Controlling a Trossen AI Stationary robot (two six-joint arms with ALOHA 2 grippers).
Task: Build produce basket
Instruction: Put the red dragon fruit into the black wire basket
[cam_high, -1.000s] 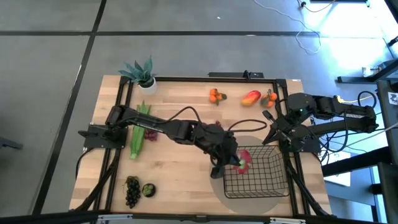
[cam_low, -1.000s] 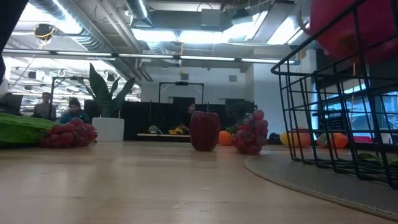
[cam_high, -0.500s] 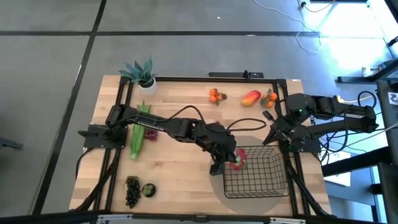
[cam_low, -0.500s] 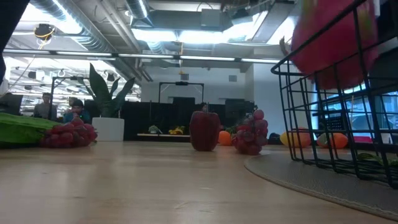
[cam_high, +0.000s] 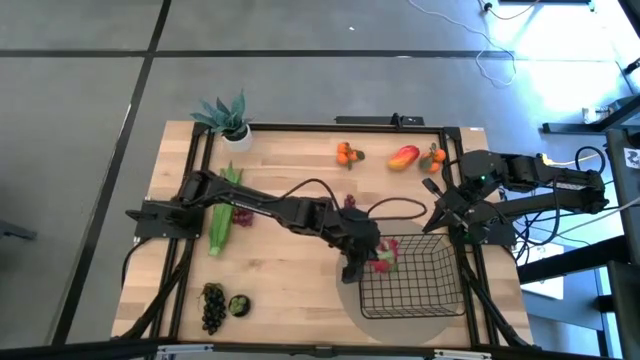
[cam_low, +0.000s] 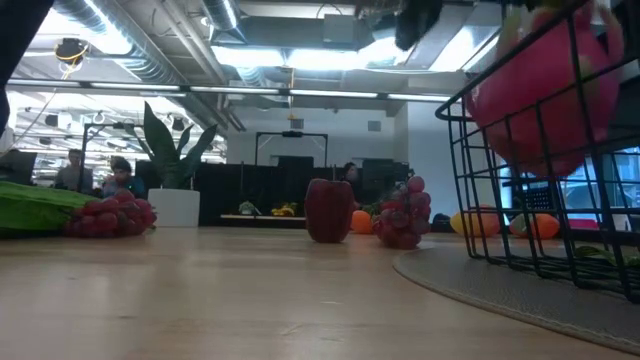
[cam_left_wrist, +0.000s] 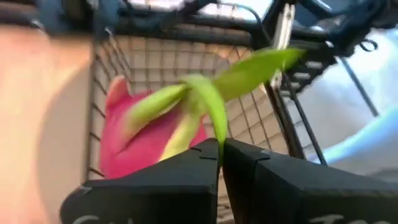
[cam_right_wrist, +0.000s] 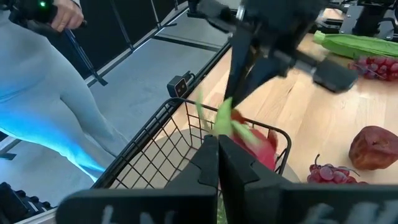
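the left arm stretches across the counter (cam_high: 290, 275), its gripper (cam_high: 372, 252) over the near corner of the basket (cam_high: 420, 290), pinching the green leaf tip of the pink dragon fruit (cam_high: 385, 258). the fruit has dropped lower inside the basket than half a second ago. the low view shows it hanging behind the wire side, clear of the floor. the right gripper (cam_high: 432, 208) waits narrow by the basket's far corner.

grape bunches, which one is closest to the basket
The small reddish bunch just beyond the basket; the other red bunch and the dark one lie far off.
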